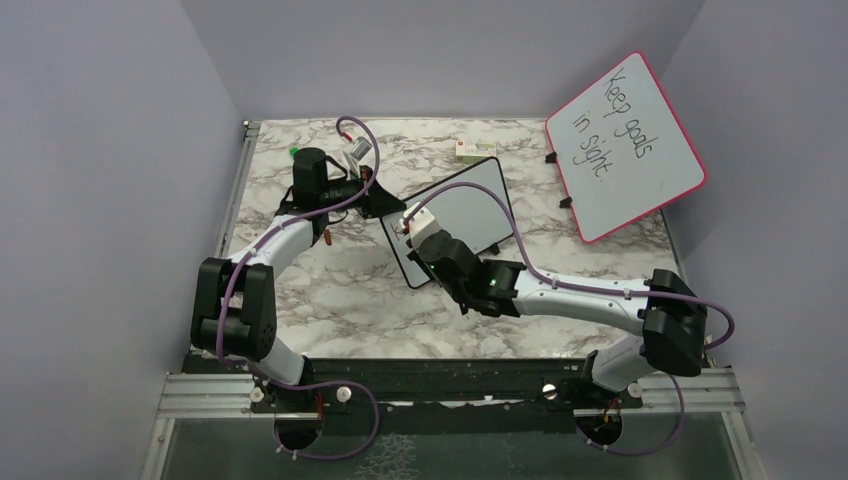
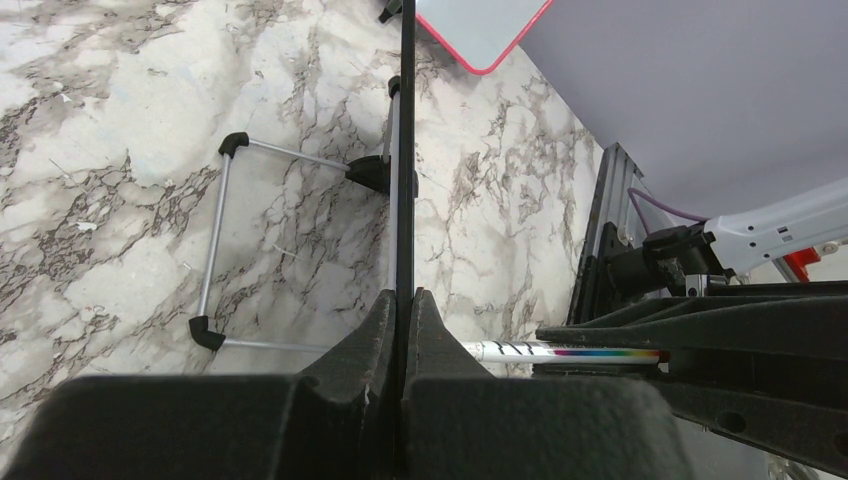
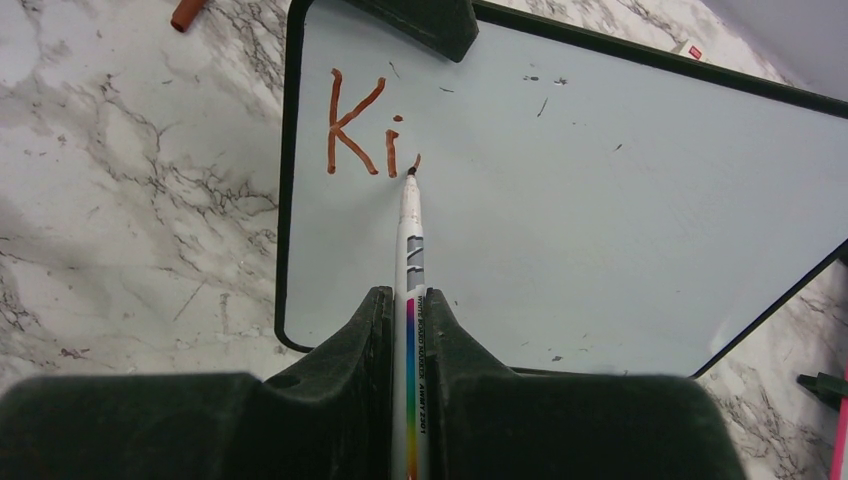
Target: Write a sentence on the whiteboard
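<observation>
Small black-framed whiteboard (image 1: 470, 205), rounded corners, mid-table on marble table (image 1: 340, 290); pale face lightly speckled, red-brown "Ki" plus a started stroke of the sentence (image 3: 365, 130) at one corner. Pinched at the frame edge by left gripper (image 2: 403, 300), fingers closed tight on it. Right gripper (image 3: 410, 310) clamped around marker (image 3: 411, 230), tip touching the face just right of the "i".

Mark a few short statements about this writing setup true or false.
1. The right gripper grips the marker, its tip on the whiteboard. True.
2. The sentence is finished. False: only "Ki" and a started stroke are written.
3. The left gripper hangs open. False: it is shut on the whiteboard's edge.
4. The pink-framed board reads "Keep goals in sight". True.
</observation>
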Motion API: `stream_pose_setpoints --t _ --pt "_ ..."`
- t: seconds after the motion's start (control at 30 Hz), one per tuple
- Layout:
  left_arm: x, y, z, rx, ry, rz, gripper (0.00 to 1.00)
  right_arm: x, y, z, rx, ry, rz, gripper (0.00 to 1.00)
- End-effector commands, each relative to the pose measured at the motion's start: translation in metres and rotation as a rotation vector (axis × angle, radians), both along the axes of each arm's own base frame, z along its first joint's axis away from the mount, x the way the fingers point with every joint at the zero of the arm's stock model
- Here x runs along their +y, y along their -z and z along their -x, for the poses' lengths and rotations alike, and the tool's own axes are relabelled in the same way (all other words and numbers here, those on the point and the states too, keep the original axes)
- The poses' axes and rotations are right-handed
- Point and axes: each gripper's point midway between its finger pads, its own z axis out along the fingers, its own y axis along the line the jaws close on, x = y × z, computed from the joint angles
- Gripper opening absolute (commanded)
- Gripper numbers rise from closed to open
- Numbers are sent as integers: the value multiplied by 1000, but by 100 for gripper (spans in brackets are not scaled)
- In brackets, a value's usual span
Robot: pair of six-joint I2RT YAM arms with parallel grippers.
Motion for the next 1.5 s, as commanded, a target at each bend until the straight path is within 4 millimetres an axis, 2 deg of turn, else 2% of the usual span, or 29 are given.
stream_pose_setpoints --t 0.0,0.33,0.63,1.3,1.47 --pt "-2 2 6 18 37 7 0 1 -6 -9 -19 34 -20 1" --pt "-2 3 6 20 38 7 0 4 -20 -14 -65 42 -59 1" --pt "-2 2 6 19 39 7 0 7 -25 -17 -82 42 -68 1" --pt "-2 1 7 17 40 8 0 9 -27 -21 -86 45 -82 1" --pt "-1 2 6 17 37 7 0 5 -26 -18 -77 47 -80 1"
